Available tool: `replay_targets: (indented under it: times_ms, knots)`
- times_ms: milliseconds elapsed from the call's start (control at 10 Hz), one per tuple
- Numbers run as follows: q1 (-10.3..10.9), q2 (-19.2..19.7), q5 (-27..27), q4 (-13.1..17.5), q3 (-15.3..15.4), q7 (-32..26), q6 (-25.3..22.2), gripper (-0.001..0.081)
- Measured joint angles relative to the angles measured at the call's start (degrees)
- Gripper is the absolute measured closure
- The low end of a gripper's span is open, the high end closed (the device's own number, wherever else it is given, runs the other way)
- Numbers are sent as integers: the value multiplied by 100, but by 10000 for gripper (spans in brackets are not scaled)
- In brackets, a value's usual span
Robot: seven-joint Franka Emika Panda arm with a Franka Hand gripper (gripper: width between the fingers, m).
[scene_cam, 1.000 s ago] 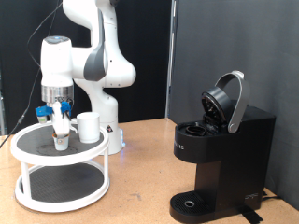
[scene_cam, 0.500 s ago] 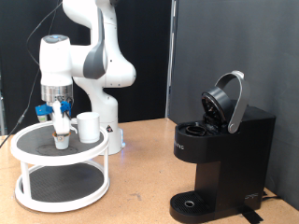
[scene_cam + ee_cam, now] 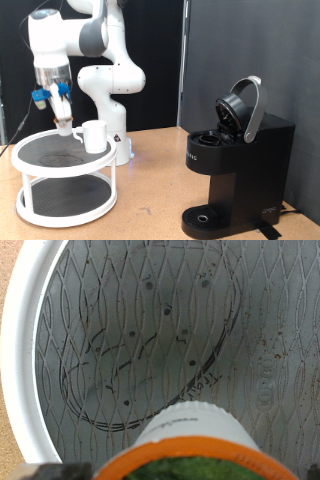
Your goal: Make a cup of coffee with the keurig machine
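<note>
- the robot arm (image 3: 100, 40) is standing at the back of the table (image 3: 150, 190), rising white and grey at the exterior view's upper left and bending over towards that view's left edge.
- the coffee machine (image 3: 235, 165) is sitting on the table at the exterior view's right, well apart from everything else; its rounded lid (image 3: 243, 108) is standing tipped open and its round drip base is facing the front.
- the two-level round rack (image 3: 66, 180) is standing at the exterior view's lower left, white-rimmed with dark mesh shelves; in the wrist view its white rim (image 3: 22, 360) is curving around the dark mesh.
- the cup (image 3: 94, 135) is sitting upright on the rack's upper shelf, near that shelf's right side in the exterior view, well apart from the coffee machine and not under its spout.
- the gripper (image 3: 62, 118) is hanging above the rack's upper shelf, just to the exterior view's left of the cup and not touching it, fingers pointing down.
- the pod (image 3: 190, 445) is showing close up in the wrist view, white-walled with an orange rim, held over the mesh; in the exterior view a small pale thing is sitting between the fingers (image 3: 60, 108), so they are clenching around the pod.
</note>
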Motion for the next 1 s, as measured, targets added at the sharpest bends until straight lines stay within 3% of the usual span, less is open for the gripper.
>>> replay_targets:
  times_ms: [300, 500, 700, 1000]
  knots:
    - [24, 4, 445, 33, -13, -25, -214, 434]
    - [227, -35, 1248, 307, -9, -53, -685, 434]
    - [475, -136, 1974, 434, 35, -22, -812, 434]
    - [606, -243, 2432, 445, 386, 651, -737, 434]
